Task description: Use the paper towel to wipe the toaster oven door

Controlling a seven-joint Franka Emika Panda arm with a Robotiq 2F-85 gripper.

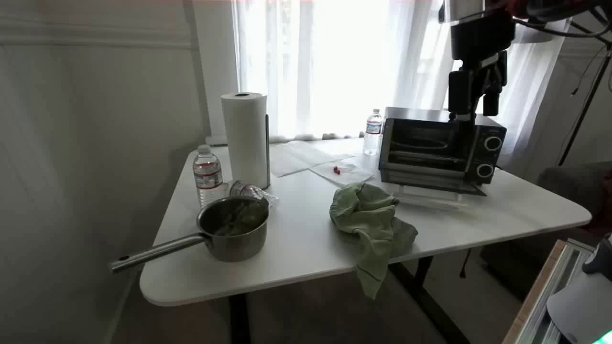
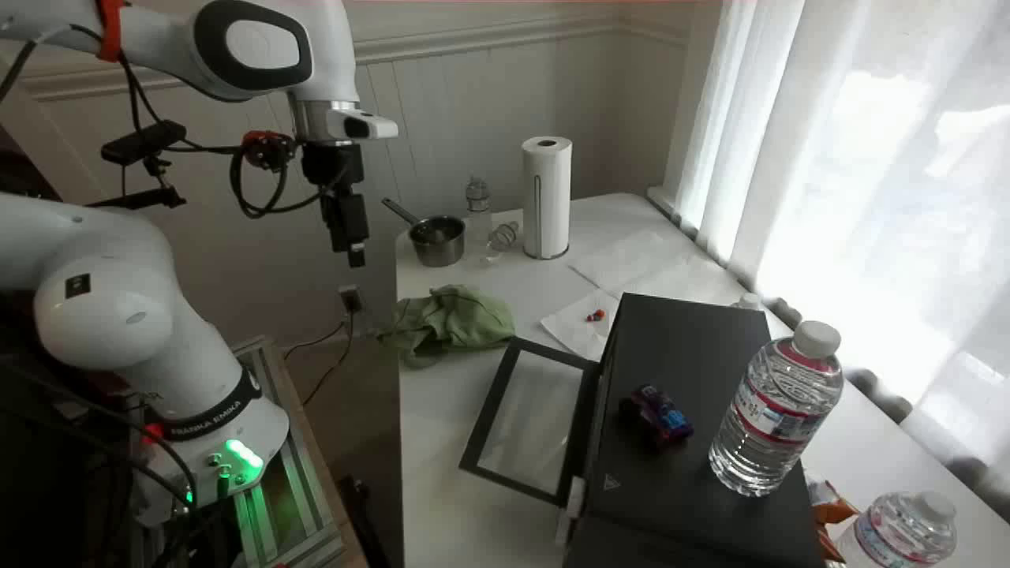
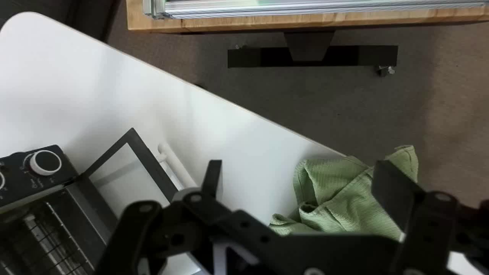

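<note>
Presumably for a grasp, the end effector (image 3: 298, 173) is held empty and spread wide, while paper towel sheets (image 1: 300, 156) are laid flat near the roll (image 1: 245, 141) and the toaster oven door (image 2: 529, 422) is lowered, perhaps for wiping

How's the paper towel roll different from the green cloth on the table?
The paper towel roll is white; the cloth is pale green. The roll stands upright as a tall cylinder; the cloth lies rumpled. Part of the cloth overhangs the table; the roll stands fully on it. Both rest on that table.
</note>
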